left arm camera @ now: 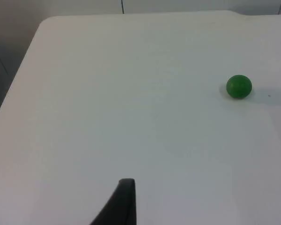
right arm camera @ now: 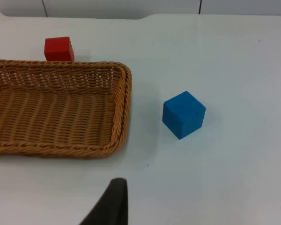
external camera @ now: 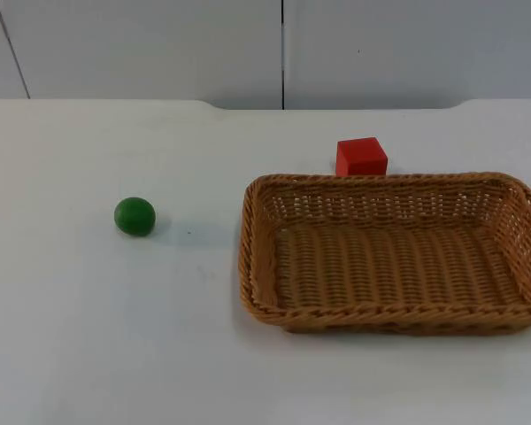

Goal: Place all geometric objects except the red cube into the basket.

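A green ball (external camera: pixel 134 216) lies on the white table, well left of the wicker basket (external camera: pixel 250 266). The basket holds nothing. A red cube (external camera: pixel 361 157) stands just behind the basket's far rim. In the right wrist view a blue cube (right arm camera: pixel 183 114) sits on the table a short way outside the basket's (right arm camera: pixel 125 101) end wall, with the red cube (right arm camera: pixel 59 48) beyond. My left gripper (left arm camera: pixel 124 201) hovers over bare table, far short of the green ball (left arm camera: pixel 239 86). My right gripper (right arm camera: pixel 113 201) hangs above the table near the basket's corner, short of the blue cube.
A grey partition wall (external camera: pixel 283 44) closes the table's far side. The table's rounded left corner and edge (left arm camera: pixel 23 65) drop off beside the left gripper. Open table surface lies between the ball and the basket.
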Robot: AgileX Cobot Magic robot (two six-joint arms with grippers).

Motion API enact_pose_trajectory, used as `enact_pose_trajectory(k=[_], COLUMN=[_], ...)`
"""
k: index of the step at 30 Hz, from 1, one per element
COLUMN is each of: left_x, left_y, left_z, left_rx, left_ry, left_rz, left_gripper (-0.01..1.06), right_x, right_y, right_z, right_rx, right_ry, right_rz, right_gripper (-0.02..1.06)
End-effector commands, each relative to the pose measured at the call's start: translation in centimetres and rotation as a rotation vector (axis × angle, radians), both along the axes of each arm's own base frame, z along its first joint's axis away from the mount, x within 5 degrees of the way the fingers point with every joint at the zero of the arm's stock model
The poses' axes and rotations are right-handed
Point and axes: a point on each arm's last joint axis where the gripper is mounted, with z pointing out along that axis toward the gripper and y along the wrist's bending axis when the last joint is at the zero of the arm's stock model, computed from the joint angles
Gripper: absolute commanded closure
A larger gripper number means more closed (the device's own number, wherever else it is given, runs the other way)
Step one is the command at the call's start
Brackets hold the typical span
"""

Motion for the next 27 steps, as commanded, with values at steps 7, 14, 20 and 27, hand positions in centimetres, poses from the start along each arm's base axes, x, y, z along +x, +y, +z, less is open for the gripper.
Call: enact_pose_trajectory(k=[7, 14, 20, 27], left_x=[2.5, 7.4, 11.1, 13.7], left_y=[-0.1, -0.2, -0.1, -0.1], left_z=[1.2, 1.5, 0.1, -1.2], left_rx=[-0.05, -0.093, -0.118, -0.13], left_ry=[0.093, 0.223, 0.358, 0.436], left_rz=[0.008, 0.002, 0.009, 0.018], left_gripper=[0.0, 0.0, 0.0, 0.0], right_x=[2.5, 8.4, 13.4, 17.0], right_y=[0.1, 0.4, 0.6, 0.7], right_z=[1.5, 3.0, 3.1, 0.9], right_rx=[-0.003, -0.008, -0.024, -0.033], right_ry=[0.023, 0.118, 0.251, 0.455], right_rz=[-0.001, 0.001, 0.003, 0.004], right_gripper=[-0.01, -0.01, -0.01, -0.01])
